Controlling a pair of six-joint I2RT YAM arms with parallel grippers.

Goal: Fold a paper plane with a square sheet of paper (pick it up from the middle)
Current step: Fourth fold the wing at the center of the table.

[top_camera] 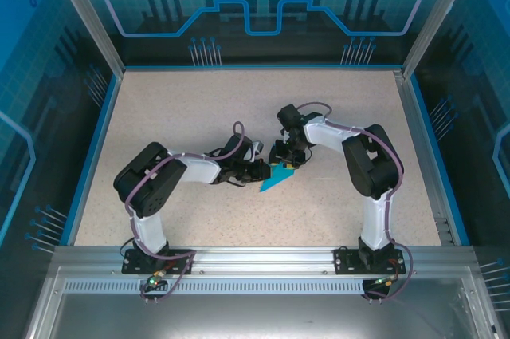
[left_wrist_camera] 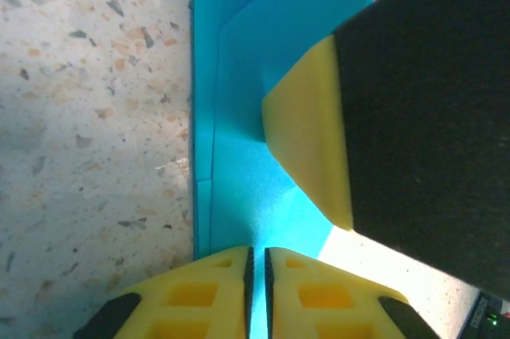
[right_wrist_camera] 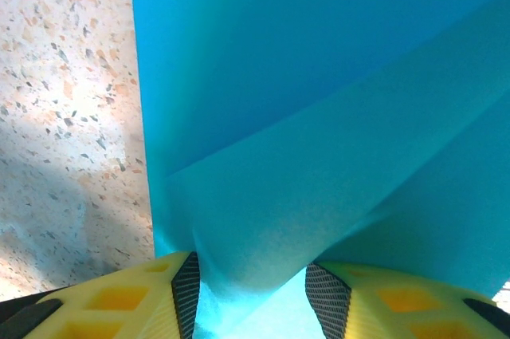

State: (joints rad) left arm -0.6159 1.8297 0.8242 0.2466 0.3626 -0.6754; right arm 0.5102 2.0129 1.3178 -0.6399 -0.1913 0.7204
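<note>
The square sheet of paper (top_camera: 276, 180) is cyan, partly folded into a narrow pointed shape, and lies at the table's centre with both grippers on it. My left gripper (top_camera: 260, 171) comes in from the left. In the left wrist view its jaws (left_wrist_camera: 257, 258) stand nearly shut over the paper (left_wrist_camera: 239, 84), with only a thin cyan slit between the pads. My right gripper (top_camera: 284, 160) comes in from the far right. Its jaws (right_wrist_camera: 251, 279) stand apart, and a raised curved flap of the paper (right_wrist_camera: 319, 163) bulges between them. One right fingertip (left_wrist_camera: 311, 135) presses the paper beside the left jaws.
The speckled beige tabletop (top_camera: 183, 116) is ringed by a blue rim and glass walls (top_camera: 96, 44). Both arm bases sit on the metal rail (top_camera: 263, 263) at the near edge. The two wrists crowd close together at the centre.
</note>
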